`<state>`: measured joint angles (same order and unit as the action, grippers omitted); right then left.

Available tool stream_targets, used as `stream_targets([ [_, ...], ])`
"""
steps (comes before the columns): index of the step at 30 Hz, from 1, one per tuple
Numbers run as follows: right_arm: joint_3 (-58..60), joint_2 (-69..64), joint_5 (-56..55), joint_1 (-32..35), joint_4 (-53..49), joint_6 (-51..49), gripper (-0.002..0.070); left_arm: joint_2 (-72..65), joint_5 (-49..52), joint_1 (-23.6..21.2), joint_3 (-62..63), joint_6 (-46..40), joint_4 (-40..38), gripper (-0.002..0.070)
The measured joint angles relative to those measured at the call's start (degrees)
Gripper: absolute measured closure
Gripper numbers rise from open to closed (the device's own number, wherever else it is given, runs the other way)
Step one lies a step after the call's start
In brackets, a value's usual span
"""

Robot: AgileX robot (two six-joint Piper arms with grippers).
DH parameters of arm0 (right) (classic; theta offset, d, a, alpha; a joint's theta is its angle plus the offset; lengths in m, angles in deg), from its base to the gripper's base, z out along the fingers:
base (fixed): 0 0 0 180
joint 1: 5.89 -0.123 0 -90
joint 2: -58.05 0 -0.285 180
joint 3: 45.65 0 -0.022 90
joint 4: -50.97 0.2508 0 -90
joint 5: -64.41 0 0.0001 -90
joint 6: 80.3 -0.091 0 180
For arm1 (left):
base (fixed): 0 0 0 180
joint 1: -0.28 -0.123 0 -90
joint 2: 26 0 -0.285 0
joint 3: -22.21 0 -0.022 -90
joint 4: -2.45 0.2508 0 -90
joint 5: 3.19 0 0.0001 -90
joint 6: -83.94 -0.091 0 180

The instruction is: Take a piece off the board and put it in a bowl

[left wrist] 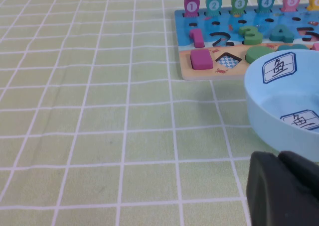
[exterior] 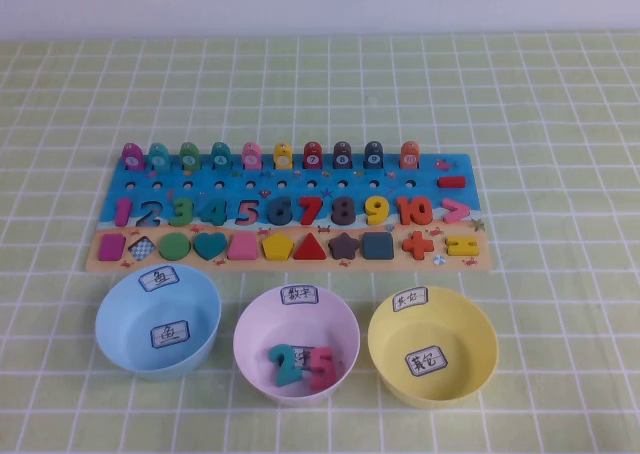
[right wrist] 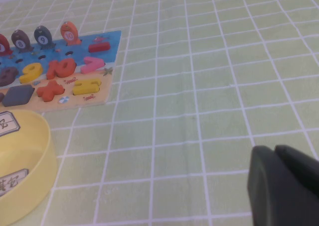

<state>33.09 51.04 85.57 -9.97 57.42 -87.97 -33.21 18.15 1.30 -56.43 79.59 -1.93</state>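
Sitting in the board's [exterior: 290, 214] tan strip, the green piece [exterior: 175, 246] shows whole only from above; the left wrist view catches its edge behind the blue bowl [left wrist: 284, 111]. Left gripper [left wrist: 284, 191] and right gripper [right wrist: 284, 186] hover low over the counter [exterior: 560, 124], fingers shut, yellow bowl [exterior: 432, 346] empty

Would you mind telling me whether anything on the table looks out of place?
On the board, the slot between the purple square and the green disc lies empty, showing a checkered base. The left gripper sits beside the blue bowl, the right gripper beside the yellow bowl.
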Motion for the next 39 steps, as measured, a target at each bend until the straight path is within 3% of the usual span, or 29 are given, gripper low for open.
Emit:
stream_targets([
  [23,0.0,0.0,0.0,0.0,0.0,0.0,0.0694,0.0,-0.7,0.0,0.0,0.4,2.0,0.0679],
  [31,0.0,0.0,0.0,0.0,0.0,0.0,0.0694,0.0,-13.1,0.0,0.0,16.0,-25.4,0.0679],
  [39,0.0,0.0,0.0,0.0,0.0,0.0,0.0694,0.0,-21.3,0.0,0.0,17.4,-29.6,0.0679],
])
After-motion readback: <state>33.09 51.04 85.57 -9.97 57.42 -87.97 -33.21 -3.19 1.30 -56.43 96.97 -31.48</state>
